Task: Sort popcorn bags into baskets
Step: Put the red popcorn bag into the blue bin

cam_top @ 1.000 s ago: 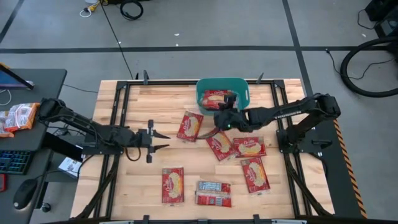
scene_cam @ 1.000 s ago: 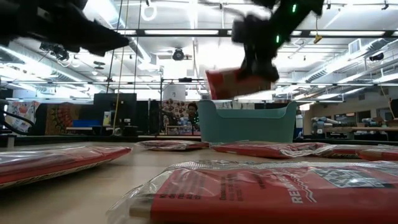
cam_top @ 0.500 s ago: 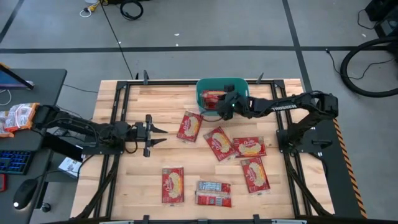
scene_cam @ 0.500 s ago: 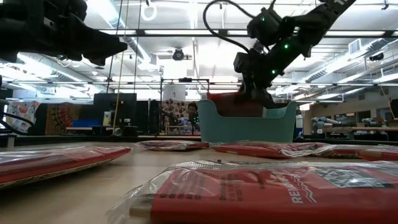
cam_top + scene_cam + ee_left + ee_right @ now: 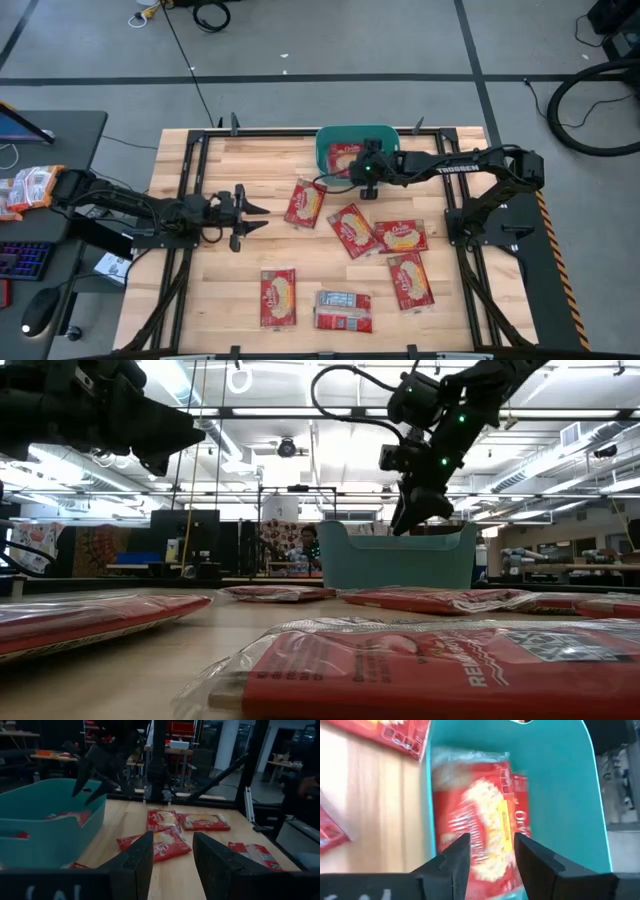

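One flat red popcorn packet with a cream-yellow oval [image 5: 480, 820] lies face up, partly over another, inside the teal-blue rectangular plastic bin [image 5: 385, 138], against the wall nearest the table's middle. The bin stands at the far edge of the light wooden slatted table [image 5: 200, 290], midway along it.

Six more red packets lie flat on the table outside the bin. One packet [image 5: 305, 202] lies just in front of the bin's left corner. Two packets [image 5: 353, 229] [image 5: 401, 236] lie side by side nearer the table's middle, their edges touching or overlapping. A fourth [image 5: 409, 280] lies nearer the front edge on the right. A fifth [image 5: 278, 297] and a sixth, showing a grey-white back [image 5: 343, 310], lie close to the front edge.

The table sits on a grey floor marked with dark tape lines. A dark side desk [image 5: 75, 130] to the left carries an orange-red packet [image 5: 30, 187]. The low view shows a workshop with ceiling strip lights behind the bin.

The right gripper [image 5: 490, 852] hangs above the bin's interior, over the packets lying there. Its fingers [image 5: 412, 512] are spread apart and grip nothing.

The left gripper [image 5: 250, 213] hovers above bare table left of the packets, pointing toward them. Its fingers [image 5: 137, 862] are spread apart and empty.
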You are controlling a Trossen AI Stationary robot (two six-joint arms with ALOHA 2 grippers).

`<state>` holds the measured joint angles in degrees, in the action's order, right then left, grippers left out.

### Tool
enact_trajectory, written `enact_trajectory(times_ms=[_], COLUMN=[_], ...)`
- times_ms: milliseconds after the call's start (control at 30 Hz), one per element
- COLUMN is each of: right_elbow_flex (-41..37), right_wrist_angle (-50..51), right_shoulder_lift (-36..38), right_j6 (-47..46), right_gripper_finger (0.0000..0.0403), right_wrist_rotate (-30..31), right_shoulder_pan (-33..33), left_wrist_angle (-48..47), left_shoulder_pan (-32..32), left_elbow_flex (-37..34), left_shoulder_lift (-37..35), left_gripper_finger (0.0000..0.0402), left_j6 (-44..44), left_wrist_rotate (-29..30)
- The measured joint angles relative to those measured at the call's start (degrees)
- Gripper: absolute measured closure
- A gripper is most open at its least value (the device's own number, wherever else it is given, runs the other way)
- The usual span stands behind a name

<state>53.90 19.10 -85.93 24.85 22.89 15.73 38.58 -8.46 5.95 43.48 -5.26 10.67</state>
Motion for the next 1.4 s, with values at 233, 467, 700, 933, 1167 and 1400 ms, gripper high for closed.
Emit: enact_trajectory(times_ms=[233,467,700,933,1167,1400], right_elbow_flex=[0.2,4.1,9.0,9.0,9.0,8.8], right_wrist_angle=[-0.6,6.4,11.9,13.0,18.8,26.0], right_shoulder_lift=[-0.2,-0.1,0.0,0.0,-4.0,-5.9], right_j6=[-4.9,-12.9,-24.7,-35.6,-46.3,-51.8], right_gripper_finger=[0.0247,0.0247,0.0247,0.0247,0.0247,0.023], right_wrist_rotate=[2.0,3.1,-2.0,-16.4,-26.5,-27.6], right_shoulder_pan=[0.3,-4.0,-9.9,-14.8,-15.5,-15.7], left_wrist_angle=[2.7,2.8,2.7,-2.1,-2.3,-2.4], left_shoulder_pan=[0.0,0.0,0.0,0.0,1.0,1.0], left_elbow_flex=[0.0,0.0,0.0,0.0,2.2,6.0], left_shoulder_lift=[0.0,0.0,0.0,0.6,6.8,15.6], left_gripper_finger=[0.026,0.026,0.026,0.026,0.026,0.026], left_j6=[3.4,7.0,7.4,0.4,-2.0,-1.3], left_wrist_rotate=[2.7,5.5,6.7,6.6,7.3,7.1])
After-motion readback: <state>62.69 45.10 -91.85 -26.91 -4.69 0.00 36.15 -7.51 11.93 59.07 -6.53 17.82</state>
